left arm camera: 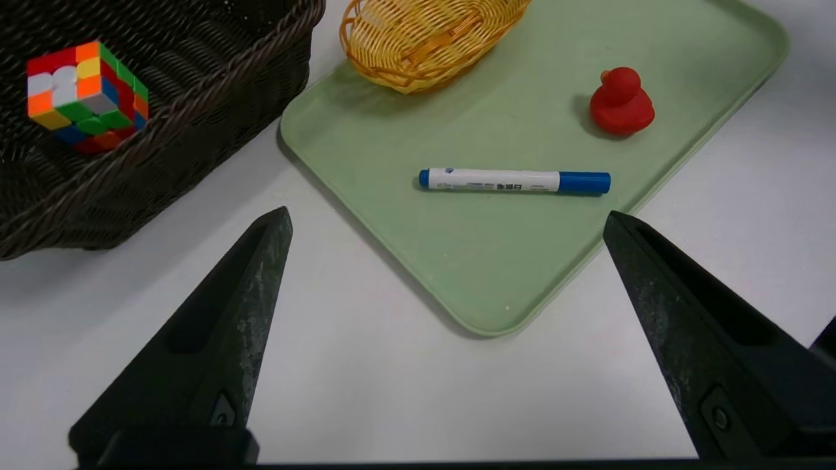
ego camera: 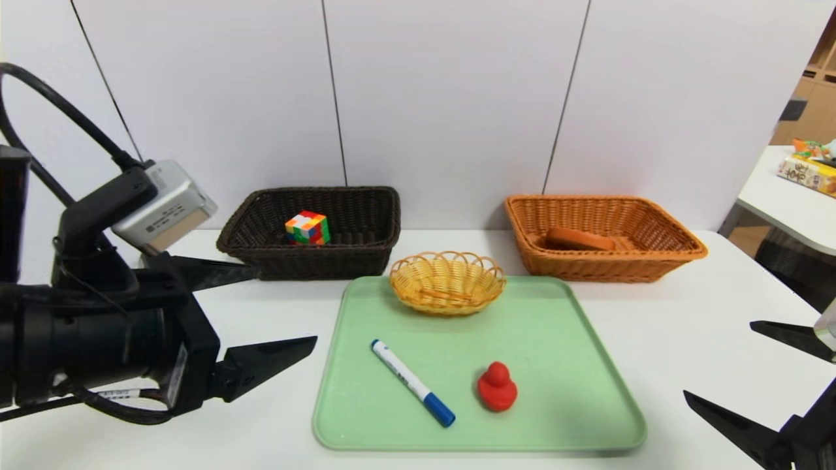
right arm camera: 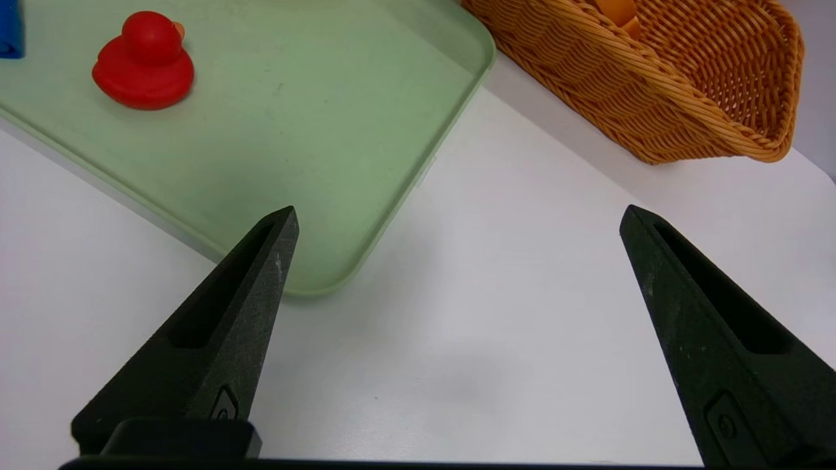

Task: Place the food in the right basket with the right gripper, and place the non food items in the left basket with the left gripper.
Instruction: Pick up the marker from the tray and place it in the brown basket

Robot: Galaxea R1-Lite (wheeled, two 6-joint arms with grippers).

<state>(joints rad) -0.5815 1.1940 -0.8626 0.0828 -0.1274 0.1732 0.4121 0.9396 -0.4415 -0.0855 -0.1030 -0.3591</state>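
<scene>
Your left hand (ego camera: 277,307) spread wide and empty above the bench (ego camera: 686,326) left of the tray (ego camera: 555,339), right hand (right arm camera: 457,215) wide too, marker (ego camera: 413,382) and duck (ego camera: 497,388) on the tray, cube (ego camera: 307,228) in the left basket (ego camera: 366,251), bread (ego camera: 580,239) in the right basket (ego camera: 653,261).

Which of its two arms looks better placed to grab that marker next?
The left. Its left gripper faces the marker with jaws wide open, and the dark basket sits on its side. The right gripper hangs by the tray's far edge.
</scene>
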